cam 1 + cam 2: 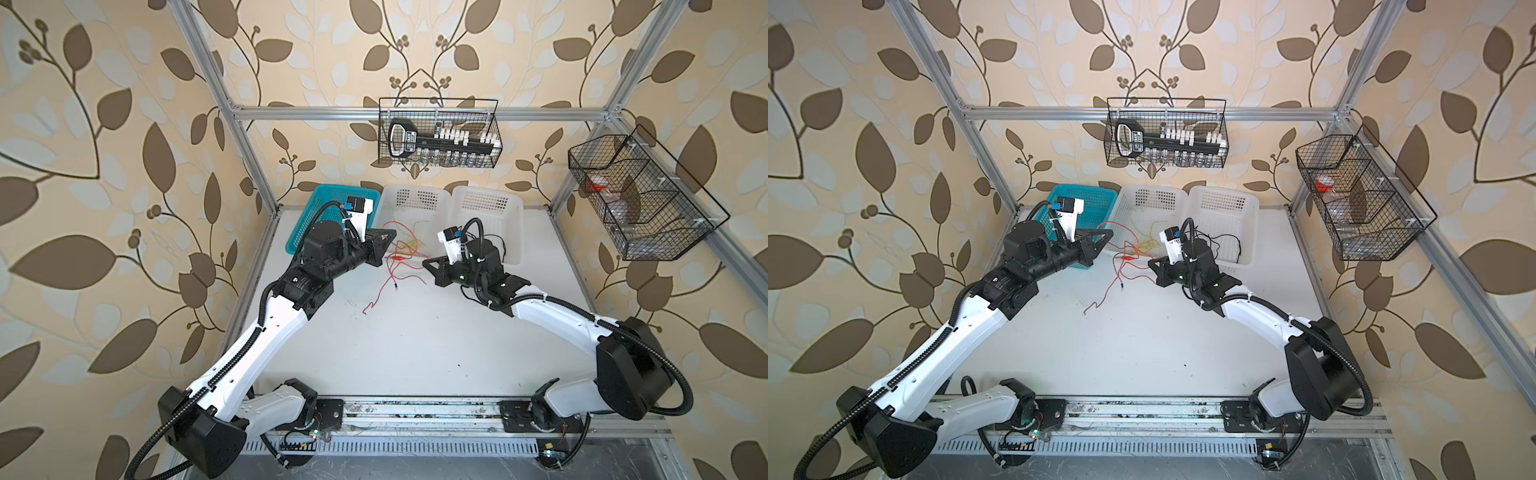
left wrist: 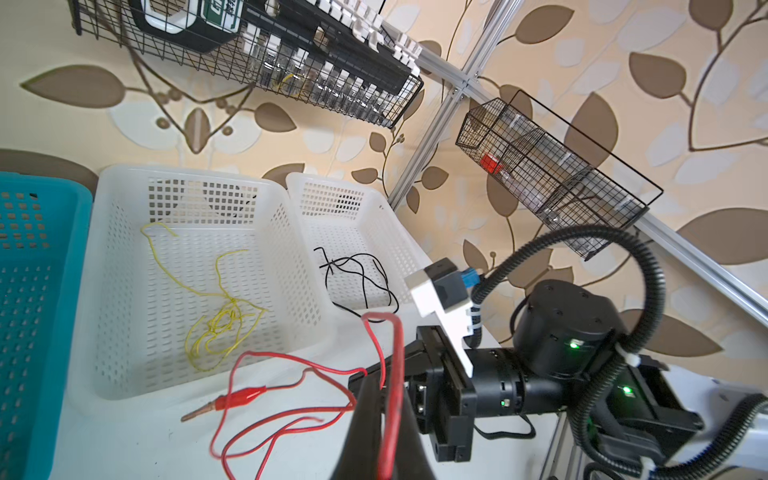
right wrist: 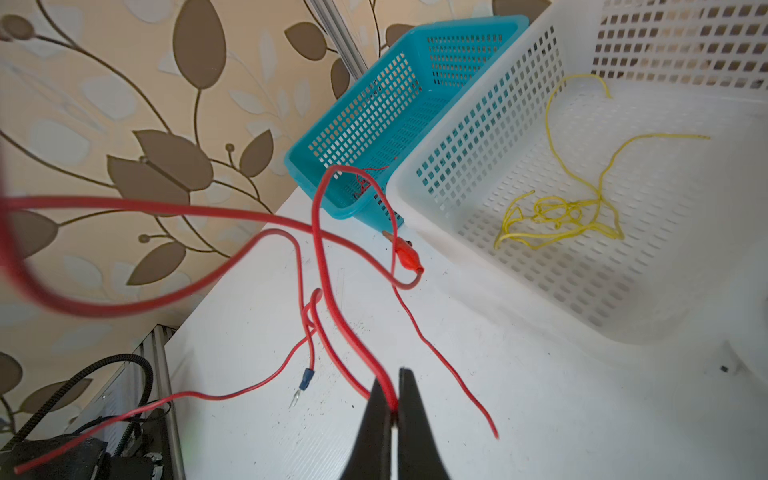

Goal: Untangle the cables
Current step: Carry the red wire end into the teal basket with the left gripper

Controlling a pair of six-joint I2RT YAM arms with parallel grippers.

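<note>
1. The blue basket (image 1: 323, 200) stands just left of the middle white basket (image 1: 392, 195). In both top views the left arm covers its front part. In the right wrist view a thin red strand (image 3: 363, 183) shows at its wall, too fine to tell if it lies inside.
2. The left claw (image 1: 392, 237) hangs by the front left corner of the middle white basket. Its jaws are closed tight on a loop of the red cables (image 1: 395, 270). In the left wrist view the claw (image 2: 380, 399) is cut off by the picture's edge, and the strand in it is blurred.
3. The yellow cable (image 2: 220, 324) lies inside the middle white basket. It is a loose knot near the front wall, with two ends running toward the back.
4. The red cables sprawl on the table (image 1: 415, 340) in front of the middle white basket and rise to both claws.
   - A red clip (image 3: 405, 257) lies just before the basket's front wall.
   - A blue fork end (image 3: 305, 374) lies farther out.
   - The top views do not show which strand crosses which.
   - One loop near the right wrist camera is blurred and cut off.
5. The right claw (image 3: 392, 386) is in front of the middle white basket's right corner. Its jaws are pinched together on a thick red strand.
6. The right white basket (image 1: 511, 208) stands against the right side of the middle white basket. The black cable (image 2: 357, 270) is curled inside it. In both top views the right arm hides part of both.
</note>
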